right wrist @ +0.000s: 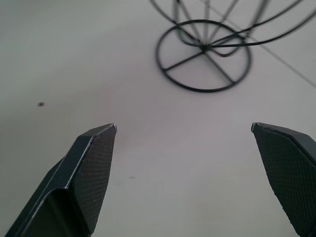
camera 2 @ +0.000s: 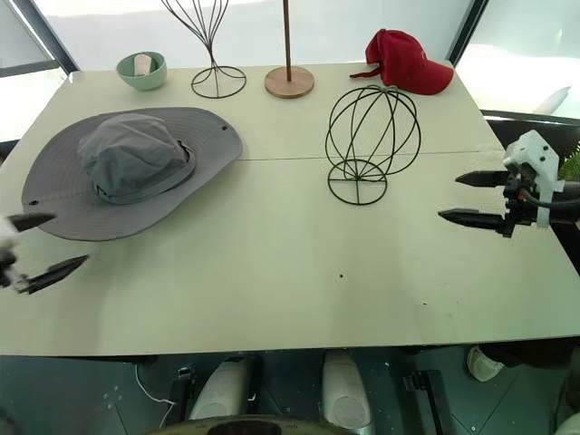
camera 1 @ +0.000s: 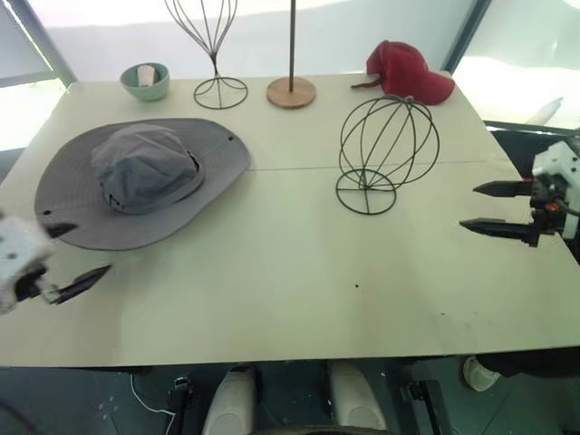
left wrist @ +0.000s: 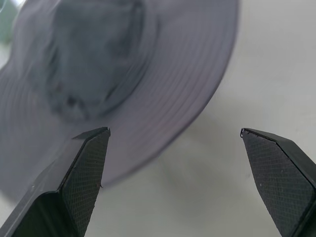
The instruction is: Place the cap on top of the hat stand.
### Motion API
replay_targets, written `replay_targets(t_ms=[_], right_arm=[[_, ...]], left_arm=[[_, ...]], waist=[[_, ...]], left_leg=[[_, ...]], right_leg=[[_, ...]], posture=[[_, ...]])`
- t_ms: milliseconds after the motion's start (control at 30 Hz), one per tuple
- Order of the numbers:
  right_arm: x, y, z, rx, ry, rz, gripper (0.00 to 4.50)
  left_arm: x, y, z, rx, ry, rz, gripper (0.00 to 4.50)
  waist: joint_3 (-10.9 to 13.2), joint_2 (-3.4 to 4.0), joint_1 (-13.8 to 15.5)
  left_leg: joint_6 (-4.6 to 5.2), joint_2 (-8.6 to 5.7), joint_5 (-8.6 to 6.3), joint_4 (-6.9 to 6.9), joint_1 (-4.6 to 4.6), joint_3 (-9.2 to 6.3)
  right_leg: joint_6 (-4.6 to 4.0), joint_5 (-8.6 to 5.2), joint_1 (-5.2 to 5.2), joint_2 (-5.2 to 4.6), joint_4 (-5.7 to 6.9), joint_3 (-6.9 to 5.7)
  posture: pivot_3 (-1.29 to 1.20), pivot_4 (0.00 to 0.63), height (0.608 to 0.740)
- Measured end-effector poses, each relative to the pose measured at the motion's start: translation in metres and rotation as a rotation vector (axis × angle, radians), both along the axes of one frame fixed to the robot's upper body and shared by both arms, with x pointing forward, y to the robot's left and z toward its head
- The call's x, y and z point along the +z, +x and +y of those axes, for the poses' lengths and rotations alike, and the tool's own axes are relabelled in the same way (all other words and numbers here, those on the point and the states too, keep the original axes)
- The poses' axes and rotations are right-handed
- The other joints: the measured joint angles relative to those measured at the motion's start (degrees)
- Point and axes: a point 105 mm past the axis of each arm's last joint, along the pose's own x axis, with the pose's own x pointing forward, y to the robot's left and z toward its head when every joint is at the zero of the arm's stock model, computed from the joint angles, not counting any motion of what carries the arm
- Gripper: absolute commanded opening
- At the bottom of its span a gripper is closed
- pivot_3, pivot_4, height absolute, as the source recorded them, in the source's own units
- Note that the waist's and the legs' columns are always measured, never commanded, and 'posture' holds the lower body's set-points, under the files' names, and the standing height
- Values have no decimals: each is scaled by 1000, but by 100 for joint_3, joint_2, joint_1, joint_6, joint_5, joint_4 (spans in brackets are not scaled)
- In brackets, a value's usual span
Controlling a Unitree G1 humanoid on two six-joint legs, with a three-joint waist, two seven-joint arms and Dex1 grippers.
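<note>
Two spread, empty claws: left claw (camera 1: 68,255) beside the cap (camera 1: 136,177), right claw (camera 2: 469,198) moving.
Pinch the brim just ahead of the left claw before lifting toward the hat stand (camera 2: 372,140).

Matt grey cloth cap (camera 1: 140,181); thin dark wire hat stand (camera 1: 385,149).

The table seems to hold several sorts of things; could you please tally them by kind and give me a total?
Hats: 2, the grey cap and the red baseball cap.
Stands: 3, the globe-shaped hat stand, the tulip-shaped wire stand and the wooden pole stand.
Bowls: 1, the green bowl.
Total: 6.
</note>
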Motion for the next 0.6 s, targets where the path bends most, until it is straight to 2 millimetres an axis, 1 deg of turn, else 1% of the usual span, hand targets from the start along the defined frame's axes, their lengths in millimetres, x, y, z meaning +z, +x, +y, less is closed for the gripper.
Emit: replay_targets(t_ms=[100,167,300,367,467,600], right_arm=[[2,-20,23,68,41,33,4500],[9,-32,40,106,65,28,4500],[22,-50,69,172,89,1,4500],[27,-56,81,196,99,-14,4500],[33,-58,86,194,114,-33,4500],[37,-57,89,183,137,-46,4500]], left_arm=[[-4,14,-16,-74,96,-39,4440],[-6,23,-27,-115,141,-71,4440],[-12,41,-37,-139,240,-138,4440],[-21,50,-43,-144,272,-164,4440],[-32,60,-46,-150,326,-185,4440],[-37,72,-50,-141,364,-224,4440]], waist=[[3,9,-20],[4,10,-20],[4,9,3],[4,8,16],[3,-2,28],[3,-2,37]], left_leg=[[2,0,-1,1,0,1],[3,0,-1,2,0,1],[3,0,-1,6,-2,0],[3,-1,-1,10,-2,0],[3,-1,-1,12,-3,-1],[3,-1,-1,12,-4,-1]], right_leg=[[2,1,-1,1,2,1],[2,1,-2,1,2,1],[3,2,2,1,1,0],[5,2,3,0,1,0],[5,3,3,1,1,0],[5,3,2,0,2,0]], posture=[[0,150,740],[0,150,740],[0,150,740],[0,150,740],[0,150,740],[0,150,740]])
